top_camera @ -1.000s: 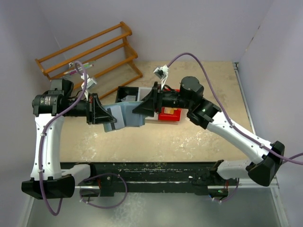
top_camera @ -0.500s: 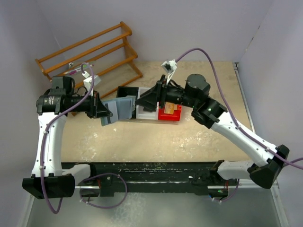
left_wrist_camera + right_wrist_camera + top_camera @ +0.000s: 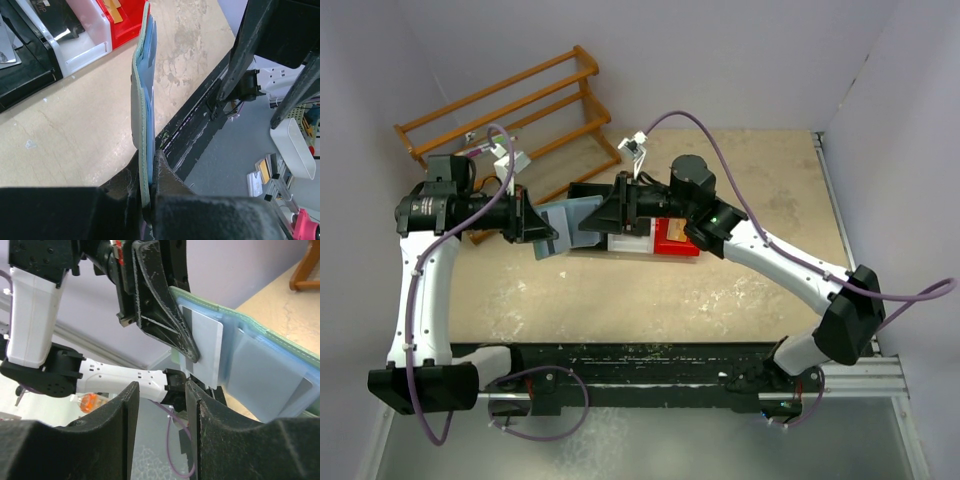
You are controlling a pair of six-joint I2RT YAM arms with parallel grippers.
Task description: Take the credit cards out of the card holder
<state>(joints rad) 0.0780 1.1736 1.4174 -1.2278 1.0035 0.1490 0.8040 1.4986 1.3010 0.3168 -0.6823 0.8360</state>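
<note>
The card holder (image 3: 142,100) hangs open above the table, one edge pinched in the left gripper (image 3: 149,170), a silvery card (image 3: 205,347) poking out. The right gripper (image 3: 161,387) faces it, fingers apart and empty. Below lies the speckled beige table (image 3: 720,290) with bins (image 3: 628,243), a wooden rack (image 3: 510,115) and pale lilac walls (image 3: 720,60).

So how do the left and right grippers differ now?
The left gripper is shut on the card holder by its edge; the right gripper is open and holds nothing. The left gripper carries the holder above the table; the right gripper only faces its open inside. Both are black two-finger grippers.
</note>
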